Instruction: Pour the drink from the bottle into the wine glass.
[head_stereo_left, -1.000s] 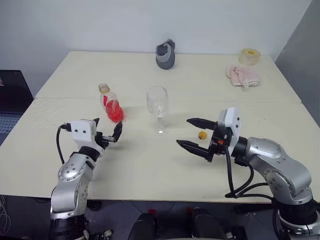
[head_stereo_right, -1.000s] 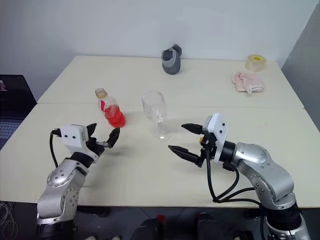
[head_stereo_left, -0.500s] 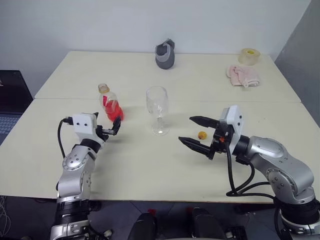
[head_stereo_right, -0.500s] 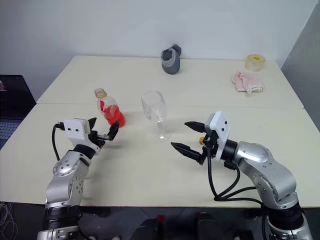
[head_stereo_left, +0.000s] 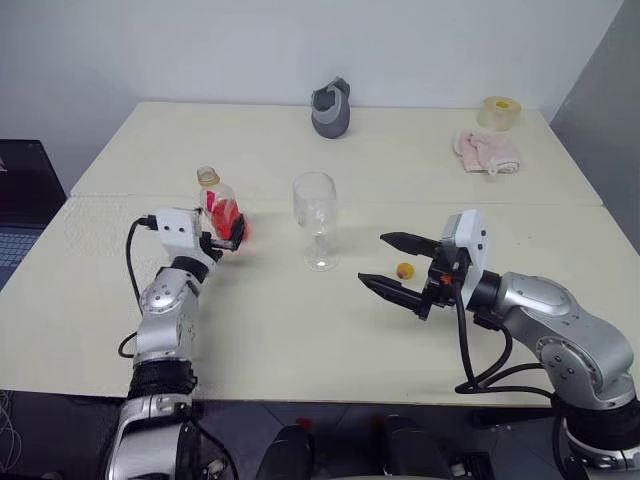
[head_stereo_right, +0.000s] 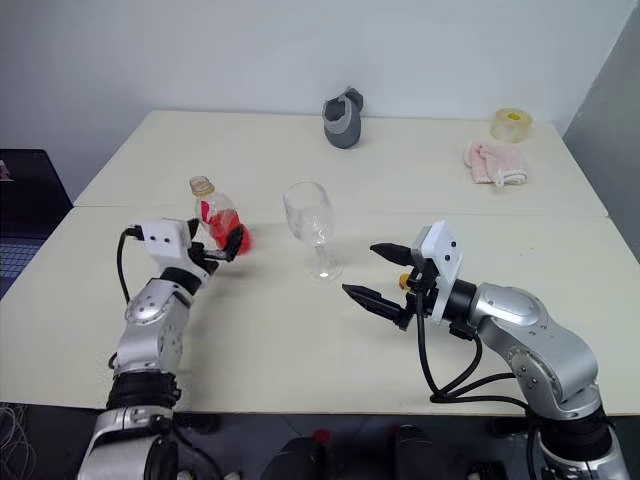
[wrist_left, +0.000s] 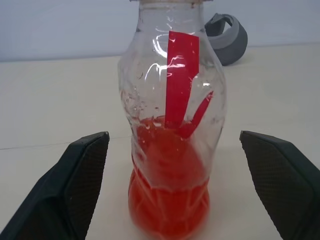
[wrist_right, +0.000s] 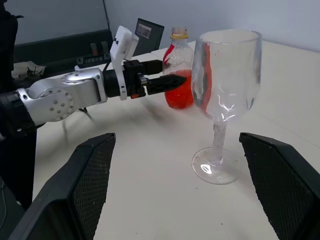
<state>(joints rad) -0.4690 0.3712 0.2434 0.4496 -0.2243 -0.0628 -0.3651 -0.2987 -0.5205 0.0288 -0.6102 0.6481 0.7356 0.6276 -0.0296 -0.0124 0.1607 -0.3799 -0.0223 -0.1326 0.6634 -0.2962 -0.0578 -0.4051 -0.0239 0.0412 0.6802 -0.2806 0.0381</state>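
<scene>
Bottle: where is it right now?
In the left eye view the bottle stands on the table's left half, left of the wine glass, between the open left gripper's fingers.

no readable text, labels or numbers

Clear bottle (head_stereo_left: 222, 209) w/ red drink (wrist_left: 169, 200), yellow cap – clear wine glass (head_stereo_left: 316, 220), cream table (head_stereo_left: 300, 330).

The cream table (head_stereo_left: 300, 340) carries a grey cup-like thing (head_stereo_left: 331, 109) at the middle of its far edge. A roll of tape (head_stereo_left: 499, 112) stands at the table's far right corner, a pink cloth (head_stereo_left: 486, 151) just in front of it. A small yellow cap (head_stereo_left: 404, 270) lies nearer the table's front, right of centre.
</scene>
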